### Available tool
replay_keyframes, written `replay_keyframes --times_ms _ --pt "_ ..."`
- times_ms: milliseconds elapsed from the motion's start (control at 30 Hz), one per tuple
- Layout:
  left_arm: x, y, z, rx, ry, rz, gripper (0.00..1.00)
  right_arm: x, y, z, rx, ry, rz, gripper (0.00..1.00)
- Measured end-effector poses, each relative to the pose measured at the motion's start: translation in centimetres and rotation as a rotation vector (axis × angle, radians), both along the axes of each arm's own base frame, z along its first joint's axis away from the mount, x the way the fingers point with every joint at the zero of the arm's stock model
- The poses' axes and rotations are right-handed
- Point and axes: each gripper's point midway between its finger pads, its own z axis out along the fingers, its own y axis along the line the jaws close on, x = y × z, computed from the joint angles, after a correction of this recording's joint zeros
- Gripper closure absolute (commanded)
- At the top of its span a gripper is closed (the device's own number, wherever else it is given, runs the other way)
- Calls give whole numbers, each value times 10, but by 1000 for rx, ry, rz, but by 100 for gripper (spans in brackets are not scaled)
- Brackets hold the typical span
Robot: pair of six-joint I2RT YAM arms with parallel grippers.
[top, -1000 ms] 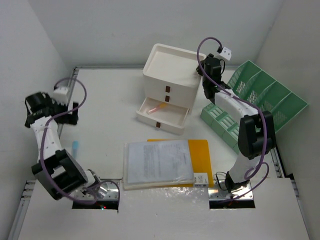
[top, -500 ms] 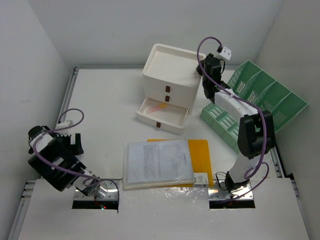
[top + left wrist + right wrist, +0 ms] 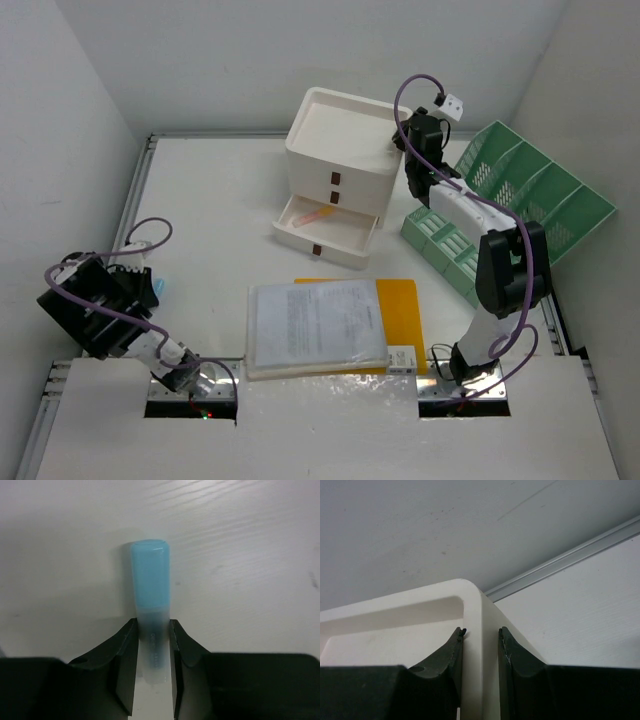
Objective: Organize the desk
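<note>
The white desk (image 3: 210, 200) fills the top view. At its left edge my left gripper (image 3: 150, 284) points down and is shut on a blue marker (image 3: 158, 288). In the left wrist view the marker's clear barrel (image 3: 152, 645) is pinched between both fingers of my left gripper (image 3: 152, 635), and its blue cap (image 3: 150, 575) sticks out ahead over the desk (image 3: 240, 555). My right gripper (image 3: 408, 152) sits at the back right corner of the white three-drawer box (image 3: 335, 150). In the right wrist view my right gripper (image 3: 481, 636) is shut on the box's top rim (image 3: 476, 610).
The box's bottom drawer (image 3: 340, 240) stands open with a pink-orange pen (image 3: 318, 213) inside. A green file rack (image 3: 510, 200) leans at the right. A stack of papers (image 3: 315, 325) lies on a yellow folder (image 3: 402, 305) near the front, with a small white item (image 3: 403, 358) beside it.
My left arm swung from the far left edge back toward its base, came down over the blue marker, and its jaws closed on it. The right arm has not moved.
</note>
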Motion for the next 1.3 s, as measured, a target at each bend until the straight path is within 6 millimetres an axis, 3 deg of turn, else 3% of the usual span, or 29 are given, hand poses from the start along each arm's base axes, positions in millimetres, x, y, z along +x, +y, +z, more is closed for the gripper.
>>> replay_keyframes --times_ms 100,200,233,300,400,467,500,533,600,667,767,833,867,933,967,1000,1033,1200,1300 --pt "15 -27 19 -35 -37 -126 100 0 0 0 0 0 0 100" --pt "79 -71 82 94 -241 -348 100 0 0 0 0 0 1 100" --pt "107 -99 113 151 -361 -444 100 0 0 0 0 -1 1 100" --pt "142 -176 179 206 -593 -648 100 0 0 0 1 -1 1 100" --pt "156 -304 245 138 -801 -908 100 -1 0 0 7 -8 4 100" --pt "159 -366 261 126 -857 -1011 100 -2 0 0 9 -12 6 100" --pt "163 -388 259 135 -861 -1046 100 -2 0 0 10 -13 8 100" --pt "167 -411 247 151 -843 -1083 100 -2 0 1 10 -13 9 100" --pt "177 -439 210 199 -778 -1143 100 -1 0 0 10 -12 14 100" --pt "184 -448 161 262 -674 -1199 100 -1 1 0 6 -11 21 100" --pt "195 -439 105 372 -549 -1268 100 -1 2 1 -3 -9 33 100" --pt "201 -431 84 439 -508 -1301 90 -1 3 1 -10 -7 42 100" --pt "204 -429 80 467 -502 -1311 68 -1 4 1 -13 -6 46 100" --pt "211 -432 83 508 -515 -1326 47 -1 5 0 -17 -5 54 100" --pt "218 -436 89 525 -534 -1317 23 -1 5 0 -19 -5 56 100" --pt "223 -439 95 538 -554 -1307 17 -1 5 0 -21 -4 57 100" --pt "220 -438 96 529 -534 -1297 1 -1 4 1 -21 -5 53 100" --pt "210 -434 103 535 -518 -1289 0 -1 5 0 -20 -5 57 100" --pt "202 -433 134 497 -577 -1254 0 -1 5 0 -13 -5 56 100"
